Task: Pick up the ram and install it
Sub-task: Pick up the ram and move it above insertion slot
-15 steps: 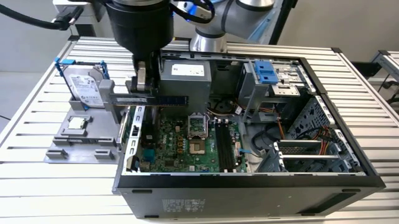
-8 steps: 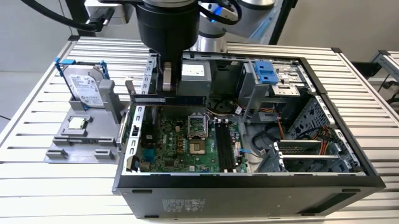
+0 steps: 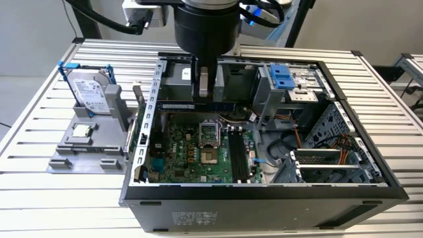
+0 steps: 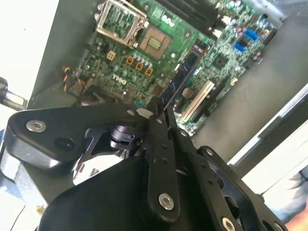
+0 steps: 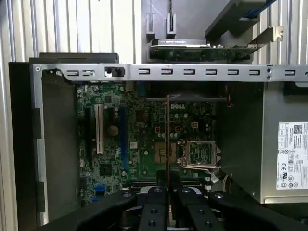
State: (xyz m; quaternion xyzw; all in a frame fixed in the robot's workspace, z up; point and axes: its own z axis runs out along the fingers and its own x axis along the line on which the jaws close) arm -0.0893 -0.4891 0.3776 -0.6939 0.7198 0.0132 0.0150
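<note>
The ram (image 3: 221, 105) is gripped in the clenched hand (image 3: 203, 95) above the motherboard (image 3: 188, 148) inside the open case (image 3: 264, 192), its long axis lying crosswise to the slots (image 3: 239, 148) lower down.

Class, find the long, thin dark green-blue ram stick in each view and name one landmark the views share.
Exterior view: the long dark ram stick, level, clamped in the fingers.
Second wrist view: a slanting blue edge jutting from the fingers.
First wrist view: a thin edge-on line beside the silver socket frame.
Shared landmark: that silver socket frame.
</note>
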